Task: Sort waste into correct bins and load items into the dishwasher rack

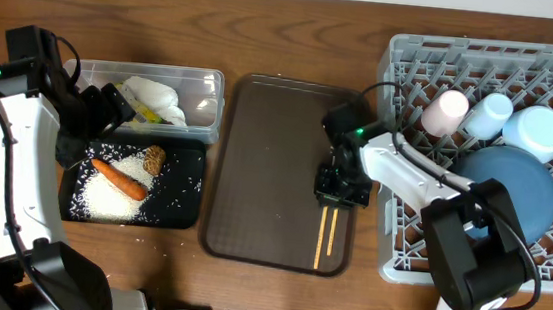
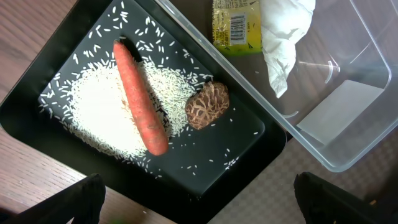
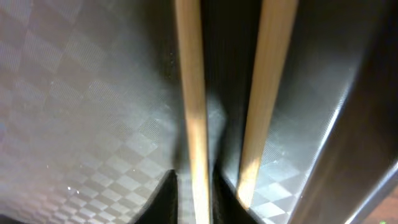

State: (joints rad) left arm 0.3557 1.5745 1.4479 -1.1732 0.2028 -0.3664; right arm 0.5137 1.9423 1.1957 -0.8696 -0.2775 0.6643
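Filling the table's right side is the grey dishwasher rack [image 1: 388, 255]. We see the dark-blue plate [image 1: 509, 190], the light-blue bowl [image 1: 540, 130], the light-blue cup [image 1: 488, 113] and the pink cup [image 1: 445, 112] in it.

The brown serving tray [image 1: 266, 164] sits at centre, with the wooden chopsticks [image 1: 325, 235] lying side by side near its right edge. The right gripper [image 3: 196, 199] is down on their upper ends, and we see its jaws closed on one stick.

At left, the clear tub [image 1: 206, 104] holds the white napkin [image 1: 156, 99] and the yellow-green wrapper [image 2: 235, 28], which touch each other. Just in front of the tub, the black tray [image 1: 181, 212] holds the rice [image 2: 102, 106]. The carrot [image 2: 140, 102] lies across the rice and the brown lump [image 2: 207, 106] sits just beside it.

The left gripper [image 1: 110, 110] hangs where tub and tray meet, with its jaws spread wide and empty.
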